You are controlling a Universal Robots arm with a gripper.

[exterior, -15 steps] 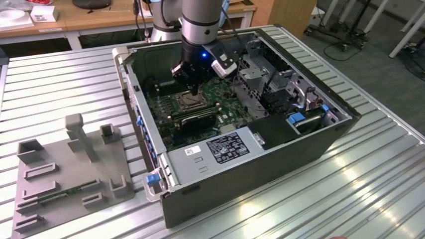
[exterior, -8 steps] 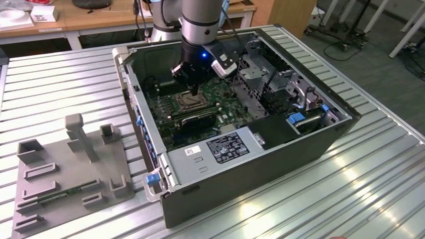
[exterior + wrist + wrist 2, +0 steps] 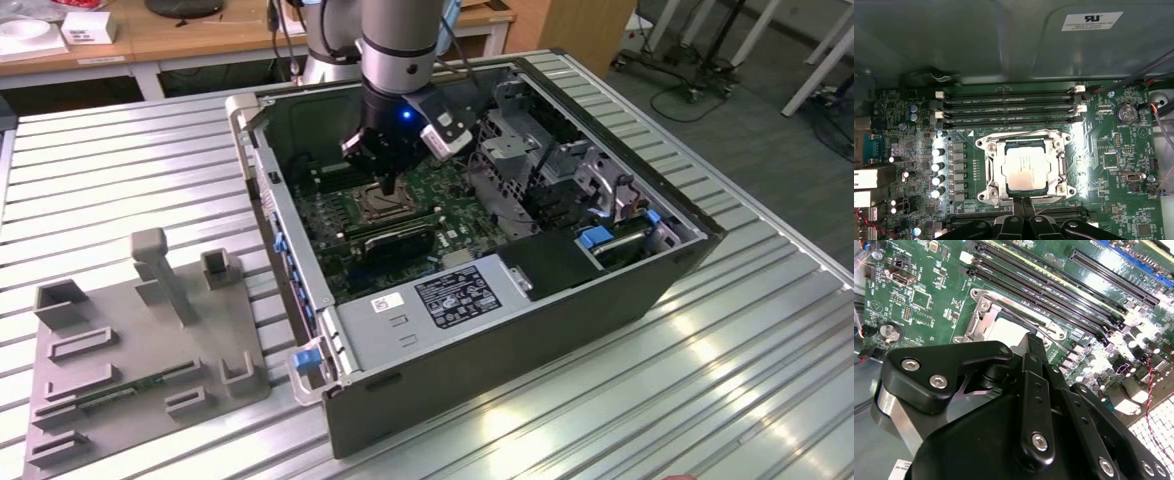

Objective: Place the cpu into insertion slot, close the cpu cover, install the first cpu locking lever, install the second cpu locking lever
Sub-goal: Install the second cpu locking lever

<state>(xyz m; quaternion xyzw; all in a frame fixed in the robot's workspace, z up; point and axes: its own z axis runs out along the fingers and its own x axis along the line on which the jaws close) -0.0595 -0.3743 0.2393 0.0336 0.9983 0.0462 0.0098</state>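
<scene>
The black, link-armed gripper (image 3: 1023, 207) hangs low inside the open grey computer case (image 3: 507, 340), and its two fingers (image 3: 1015, 206) look pressed together with no gap between them and nothing pinched, their tips poised at the near edge of the socket. The small square cpu (image 3: 1025, 169) with its pale silvery metal top lies flat in the insertion slot (image 3: 990, 192), the square metal-rimmed socket set in the green motherboard (image 3: 1114, 145), directly ahead of the fingertips and only just beyond them. The thin silver-grey cpu cover (image 3: 996, 172), a frame plate with a cut-out centre, appears to lie down around the chip with the chip's top showing through its opening, so the placing and closing seem done. In the second wrist view the black gripper body (image 3: 1019, 430) hides the nearer half of the socket, and the bright wire rod (image 3: 1004, 299) of a locking lever runs along the socket's far side, across the line of the closed fingers. Beyond that, farther from the claw, the long black memory slots (image 3: 1009, 107) lie parallel to that rod. Whether the fingertips touch the socket's near edge I cannot tell.
</scene>
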